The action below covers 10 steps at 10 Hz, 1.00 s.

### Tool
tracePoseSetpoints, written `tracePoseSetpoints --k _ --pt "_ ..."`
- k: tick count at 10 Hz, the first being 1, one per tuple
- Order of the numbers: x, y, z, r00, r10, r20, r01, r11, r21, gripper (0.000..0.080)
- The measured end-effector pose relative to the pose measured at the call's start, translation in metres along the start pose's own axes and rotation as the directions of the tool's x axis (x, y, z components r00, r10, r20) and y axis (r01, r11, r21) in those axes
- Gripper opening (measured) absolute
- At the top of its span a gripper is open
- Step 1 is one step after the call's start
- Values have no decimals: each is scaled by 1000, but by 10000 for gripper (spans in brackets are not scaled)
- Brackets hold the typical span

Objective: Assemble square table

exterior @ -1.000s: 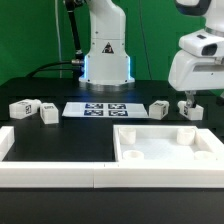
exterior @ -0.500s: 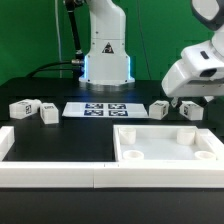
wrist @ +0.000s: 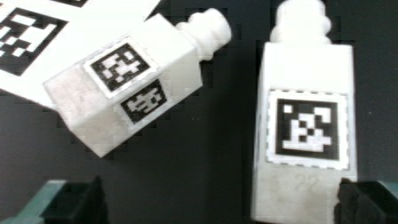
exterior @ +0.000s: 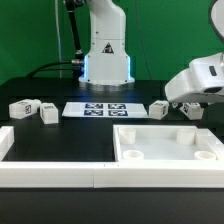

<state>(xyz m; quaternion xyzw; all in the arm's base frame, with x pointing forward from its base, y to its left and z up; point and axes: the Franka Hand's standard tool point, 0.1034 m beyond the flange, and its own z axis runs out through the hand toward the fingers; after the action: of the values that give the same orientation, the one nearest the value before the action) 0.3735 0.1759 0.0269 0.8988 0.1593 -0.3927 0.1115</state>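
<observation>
The square table top [exterior: 166,150], a white tray with a raised rim, lies at the front on the exterior view's right. Two white tagged legs [exterior: 22,107] [exterior: 48,114] lie at the left. Two more legs [exterior: 158,109] [exterior: 194,111] lie behind the top at the right. My gripper [exterior: 188,100] hangs tilted just above those two legs. In the wrist view it [wrist: 214,206] stands open. One leg [wrist: 302,115] reaches in between the fingers, close to one fingertip [wrist: 368,200]. The other leg [wrist: 121,82] lies slanted beside it, outside the jaws.
The marker board [exterior: 97,109] lies flat in front of the robot base [exterior: 106,60]. Long white rails run along the front edge [exterior: 60,176] and the left side [exterior: 8,138].
The arm has swung down and tilted over the two right-hand legs, its hand now lower and its fingers further to the exterior view's left. The jaws stayed open; no part moved.
</observation>
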Motion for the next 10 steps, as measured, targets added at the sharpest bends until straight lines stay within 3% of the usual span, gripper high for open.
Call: tracePoseSetpoints --k 5,7,10 --pt "-2 -6 -16 1000 6 -30 -6 1000 2 649" --pt "0 -19 -6 1000 9 -6 -9 1000 14 649" --pt "11 -21 8 998 10 56 -11 1000 25 649"
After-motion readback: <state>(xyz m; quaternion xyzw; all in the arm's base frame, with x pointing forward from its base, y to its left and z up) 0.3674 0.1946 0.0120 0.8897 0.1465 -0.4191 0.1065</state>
